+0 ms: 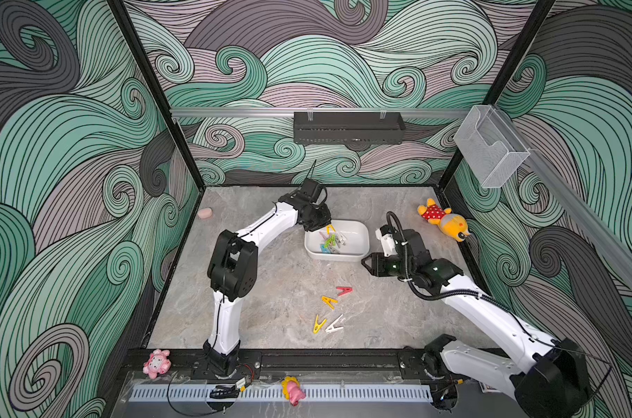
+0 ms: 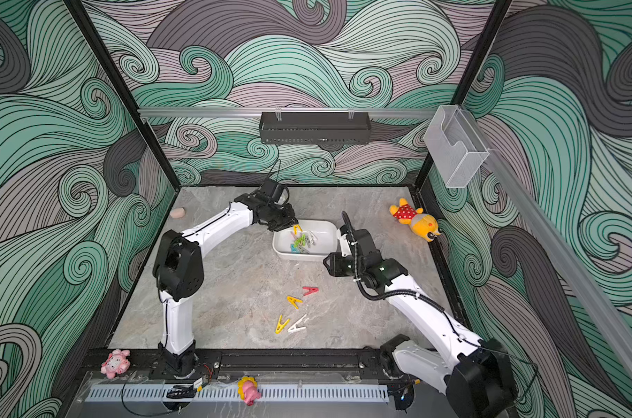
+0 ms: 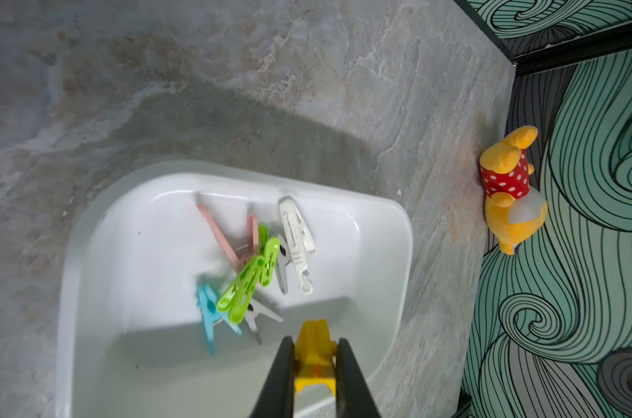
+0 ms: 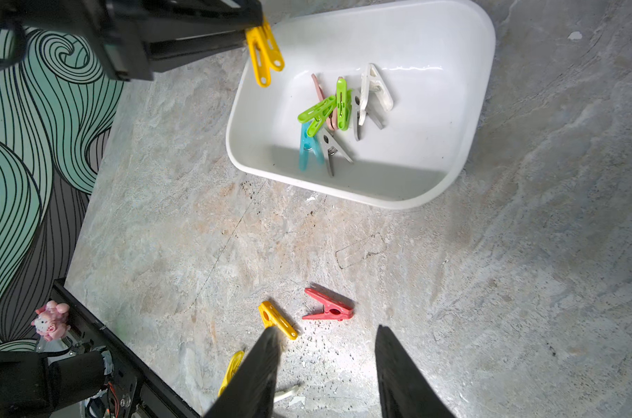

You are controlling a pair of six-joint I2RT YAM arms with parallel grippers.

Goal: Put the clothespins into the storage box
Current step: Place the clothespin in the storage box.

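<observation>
Over the box (image 3: pixel 90 235) rim, my left pincer (image 3: pixel 315 342) clamps a yellow pin (image 3: pixel 314 358); release should follow. My right pincer (image 4: pixel 327 329): apart, empty, near loose pins (image 4: pixel 330 309).

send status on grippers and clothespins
Left gripper shut on yellow clothespin over storage box. Right gripper open, empty. Loose on table: red clothespin, white clothespin, two yellow ones. Nothing blocking.

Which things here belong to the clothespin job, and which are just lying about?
Job: storage box, clothespins inside it, yellow clothespin in left gripper, loose clothespins: red, yellow, yellow, white.
Lying about: plush bear, two pink toys, black tray, clear holder.
</observation>
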